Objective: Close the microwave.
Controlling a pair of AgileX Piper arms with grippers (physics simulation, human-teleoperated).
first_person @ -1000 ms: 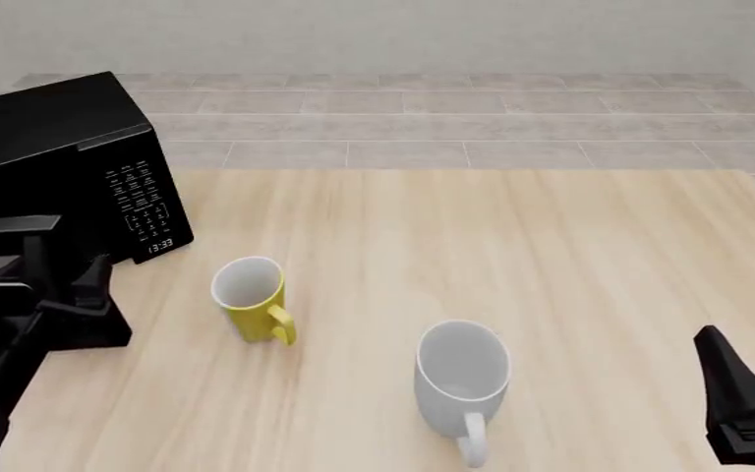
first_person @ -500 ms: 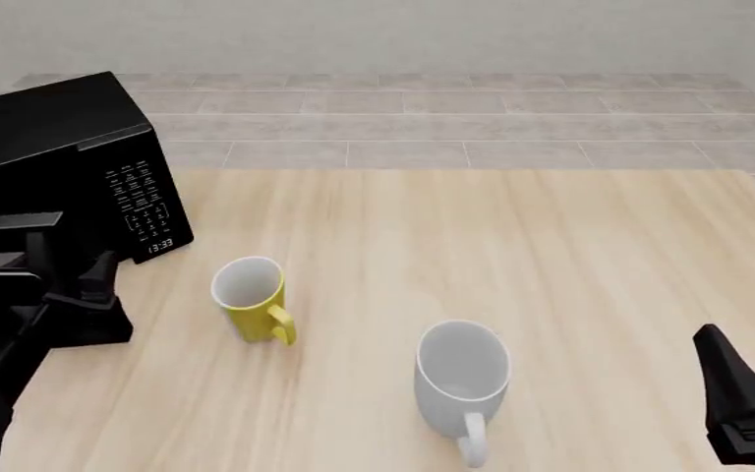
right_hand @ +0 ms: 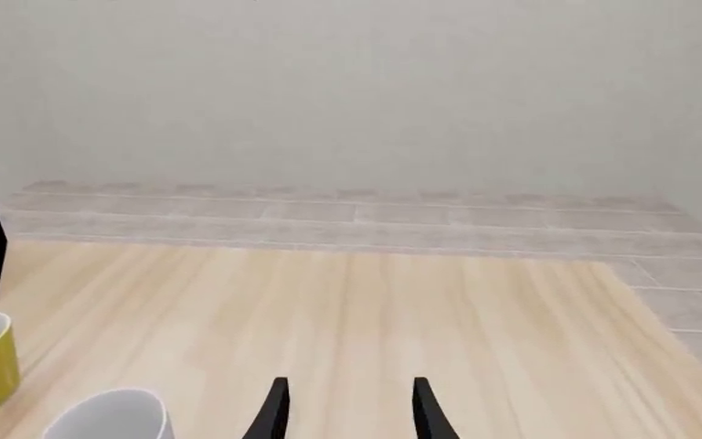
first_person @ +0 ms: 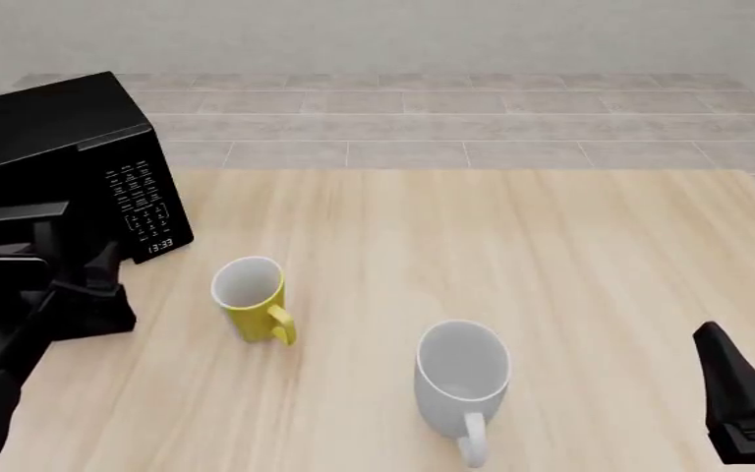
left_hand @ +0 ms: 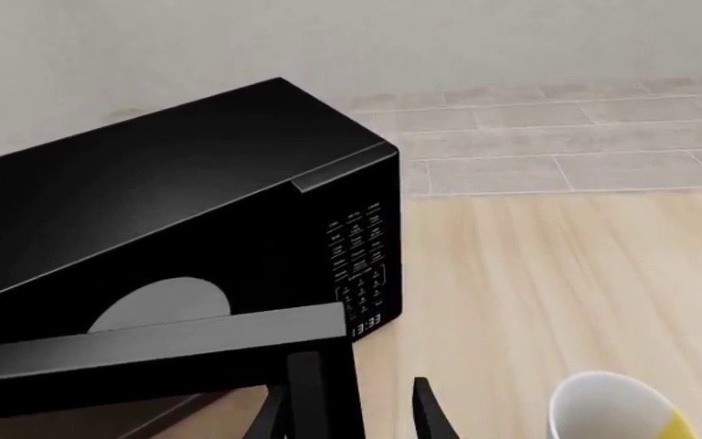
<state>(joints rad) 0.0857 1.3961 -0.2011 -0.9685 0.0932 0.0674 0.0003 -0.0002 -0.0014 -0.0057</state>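
The microwave [first_person: 56, 162] is sitting at the far left corner of the tabletop [first_person: 483, 246], its keypad panel [first_person: 142, 202] facing the middle and its door [left_hand: 143, 352] standing partly open. The left end effector [first_person: 83, 280] is pressing against the door's free edge with its fingers spread apart, holding nothing. A yellow mug [first_person: 252, 298] is standing just beside it, toward the tabletop's middle, and a white mug [first_person: 462, 382] is sitting nearer the front edge. The right end effector [right_hand: 345, 412] is hovering at the front right corner, fingers parted and empty.
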